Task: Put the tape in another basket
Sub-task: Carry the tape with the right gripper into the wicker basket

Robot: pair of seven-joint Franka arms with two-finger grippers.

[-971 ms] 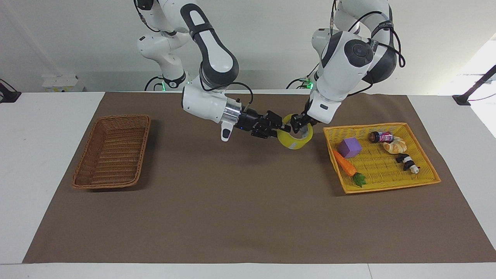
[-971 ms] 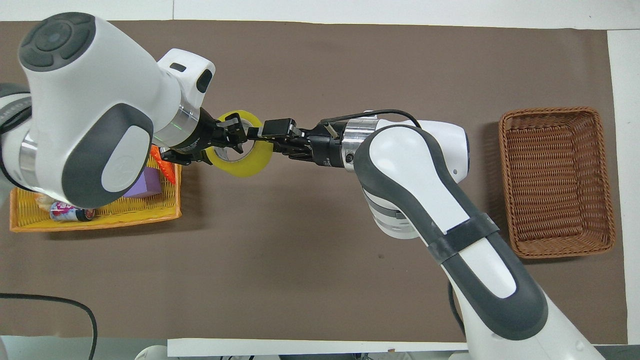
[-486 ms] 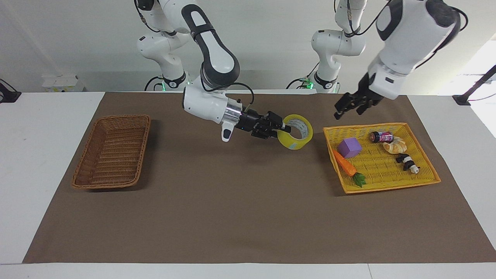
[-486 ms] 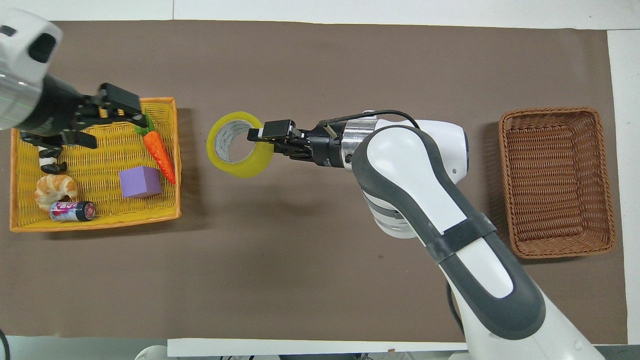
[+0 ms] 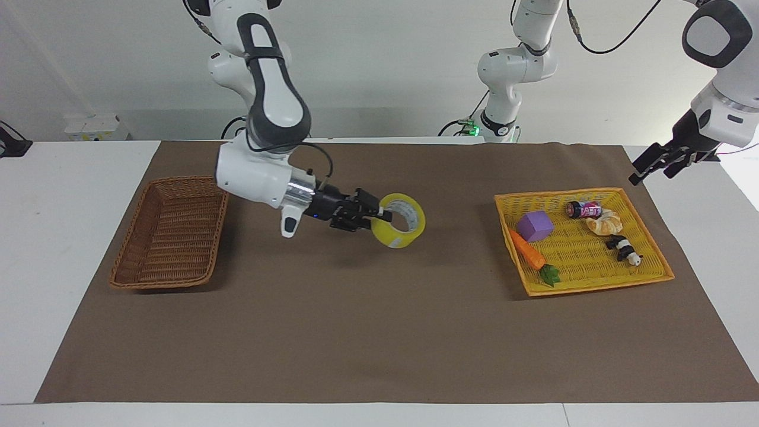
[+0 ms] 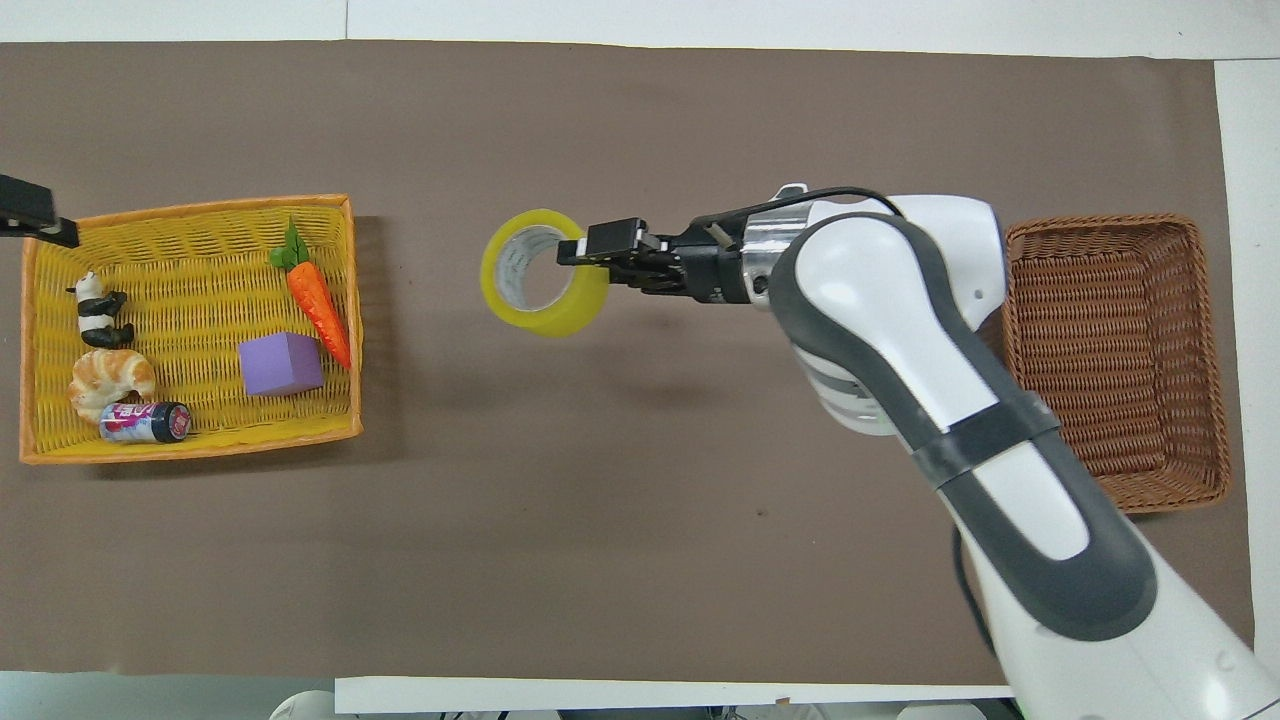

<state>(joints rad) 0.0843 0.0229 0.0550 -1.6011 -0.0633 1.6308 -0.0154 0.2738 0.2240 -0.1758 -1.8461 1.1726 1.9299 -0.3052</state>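
The yellow tape roll [image 5: 398, 238] hangs in the air over the middle of the brown mat, held by its rim. My right gripper [image 5: 382, 214] is shut on that rim, one finger inside the core; it also shows in the overhead view [image 6: 580, 255] with the tape [image 6: 545, 318]. The brown wicker basket [image 5: 172, 237] lies empty at the right arm's end, also in the overhead view [image 6: 1115, 380]. My left gripper [image 5: 651, 169] is open and empty, raised over the mat's edge beside the yellow tray; only a fingertip shows in the overhead view [image 6: 30, 205].
A yellow mesh tray [image 5: 593, 287] at the left arm's end holds a toy carrot [image 5: 528, 252], a purple cube [image 5: 535, 226], a small can [image 5: 584, 209], a croissant [image 5: 605, 223] and a panda figure [image 5: 622, 248]. A brown mat [image 5: 379, 332] covers the table.
The left gripper let go of the tape and drew back past the yellow tray. The right gripper, alone on the tape, has carried it toward the wicker basket.
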